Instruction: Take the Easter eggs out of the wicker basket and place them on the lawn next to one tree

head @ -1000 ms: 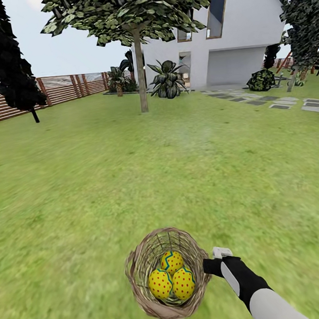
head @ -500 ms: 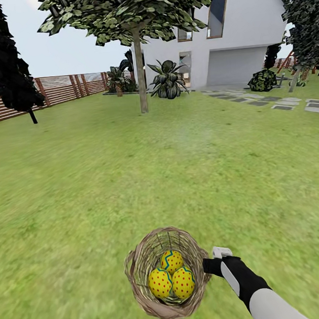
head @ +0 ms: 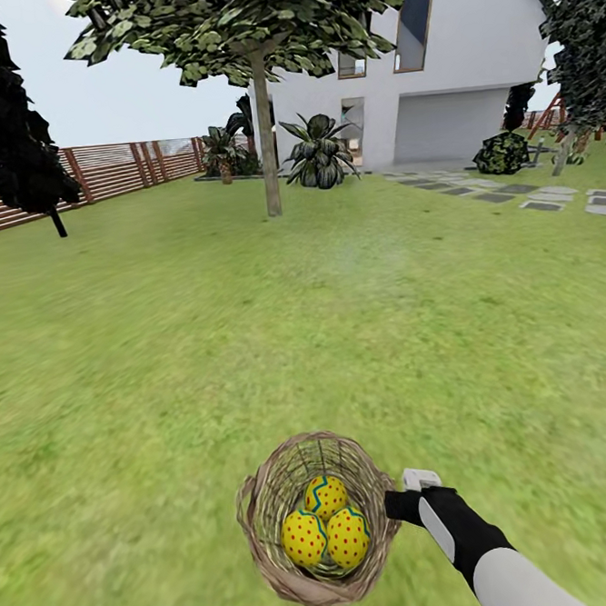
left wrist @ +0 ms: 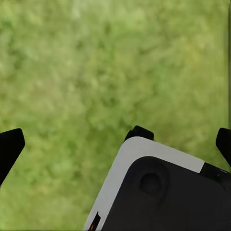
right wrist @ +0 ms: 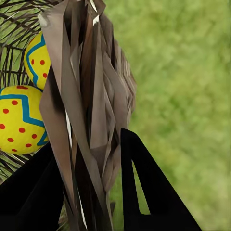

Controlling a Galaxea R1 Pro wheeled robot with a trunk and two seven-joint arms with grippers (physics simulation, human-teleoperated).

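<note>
From my head camera, the basket (head: 318, 520) hangs at six o'clock, low in front of me. My right gripper (head: 402, 500) clamps its rim at the three o'clock side. Three eggs (head: 326, 525) lie inside, touching one another. Lawn (head: 250, 325) spreads all around. The tree (head: 266, 133) stands far off at twelve o'clock, with a house (head: 448, 64) behind it and a stone path (head: 522, 196) toward two o'clock.

My left wrist camera looks down on grass (left wrist: 96, 82). The left gripper (left wrist: 115, 144) has its fingertips (left wrist: 10, 144) wide apart, holding nothing.

My right wrist camera shows the basket wall (right wrist: 91, 106) pinched between my dark fingers (right wrist: 144, 192), jaws closed on the weave. Two eggs (right wrist: 19, 120) sit behind it.

I judge the step to be carrying the loaded basket toward the tree. Next I must cover the lawn, keeping the basket level, then lift the eggs out beside the trunk.
</note>
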